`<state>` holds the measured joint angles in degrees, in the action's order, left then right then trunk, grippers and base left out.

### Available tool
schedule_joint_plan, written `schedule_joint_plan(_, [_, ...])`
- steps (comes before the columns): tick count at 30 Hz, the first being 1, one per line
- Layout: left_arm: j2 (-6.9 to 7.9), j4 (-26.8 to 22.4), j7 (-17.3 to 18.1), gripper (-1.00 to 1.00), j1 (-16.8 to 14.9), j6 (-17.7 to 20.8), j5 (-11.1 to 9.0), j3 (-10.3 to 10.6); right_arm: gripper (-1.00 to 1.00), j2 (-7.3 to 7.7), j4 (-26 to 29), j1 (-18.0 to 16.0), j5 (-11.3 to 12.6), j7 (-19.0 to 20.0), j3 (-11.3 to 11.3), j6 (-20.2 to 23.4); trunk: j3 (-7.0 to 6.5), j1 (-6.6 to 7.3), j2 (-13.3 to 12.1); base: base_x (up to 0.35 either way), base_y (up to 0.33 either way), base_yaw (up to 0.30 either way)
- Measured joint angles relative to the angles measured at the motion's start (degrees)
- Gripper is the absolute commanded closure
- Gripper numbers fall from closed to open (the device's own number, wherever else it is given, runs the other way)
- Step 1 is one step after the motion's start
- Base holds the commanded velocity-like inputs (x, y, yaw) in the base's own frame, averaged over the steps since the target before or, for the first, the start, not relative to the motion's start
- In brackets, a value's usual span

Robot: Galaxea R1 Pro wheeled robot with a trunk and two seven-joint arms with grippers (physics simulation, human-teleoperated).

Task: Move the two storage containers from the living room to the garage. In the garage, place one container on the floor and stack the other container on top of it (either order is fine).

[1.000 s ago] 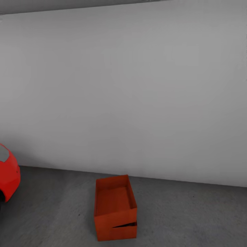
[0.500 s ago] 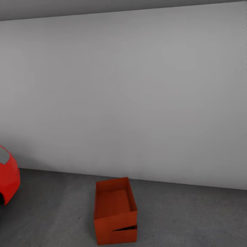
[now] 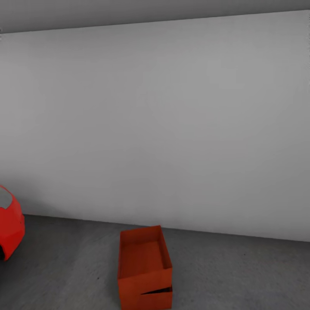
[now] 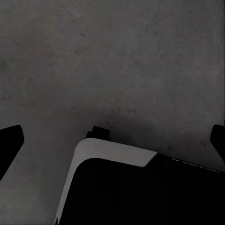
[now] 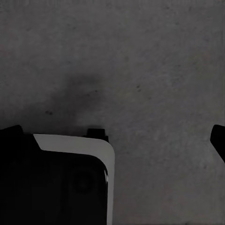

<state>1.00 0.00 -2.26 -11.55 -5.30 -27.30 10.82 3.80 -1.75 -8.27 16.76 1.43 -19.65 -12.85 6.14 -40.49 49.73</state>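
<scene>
We find the two storage containers (image 3: 145,269) in the garage, on the dark grey floor (image 3: 241,275) just in front of the white wall (image 3: 172,120). One rests on the floor; the other sits on top of it. The stack is not square: a dark wedge-shaped gap shows at the near right corner, so the upper bin looks tilted or partly dropped into the lower one. We cannot tell how firmly it is seated.

A red car (image 3: 9,224) stands at the left edge of the head view, well apart from the stack.

Left hand (image 4: 112,140): dark fingertips (image 4: 10,140) sit at opposite edges of the wrist view, so we judge it spread wide and empty, over bare floor. Right hand (image 5: 112,136): likewise spread, pinching nothing, with part of the robot's own body below it.

Risks, in our judgement: the upper bin could slip sideways or sink further if the base nudges the stack while driving, since the thin walls give little ledge. A skewed seating might also fail to count as stacked.
</scene>
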Motion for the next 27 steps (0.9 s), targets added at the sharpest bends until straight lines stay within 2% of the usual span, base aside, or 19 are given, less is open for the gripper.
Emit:
schedule_joint_plan(5, [0.28, 0.0, 2.0, -1.00, 0.5, -0.4, 0.1, 0.0, -1.00, -0.08, 0.0, 0.0, 0.0, 0.0, 0.0, 0.0, -0.46, 0.00, 0.0, 0.000, 0.000, 0.000])
schedule_joint_plan(9, [0.31, 0.0, 2.1, -1.00, 0.6, -0.6, 0.1, 0.0, -1.00, -0.09, 0.0, 0.1, 0.0, 0.0, 0.0, 0.1, -0.83, 0.00, 0.0, 0.000, 0.000, 0.000])
schedule_joint_plan(16, [0.32, 0.0, 2.2, -1.00, 0.6, -0.7, 0.0, 0.0, -1.00, -0.10, 0.0, 2.4, 0.2, 0.1, 0.0, -0.5, -1.45, 0.00, 0.0, 0.000, 0.000, 0.000])
schedule_joint_plan(27, [0.26, -0.6, 2.2, -1.00, 0.6, -0.8, 0.5, 0.0, -1.00, 0.26, 0.0, 2.6, -0.3, 0.1, -0.2, -0.3, -1.62, 0.00, 0.0, 0.000, 0.000, 0.000])
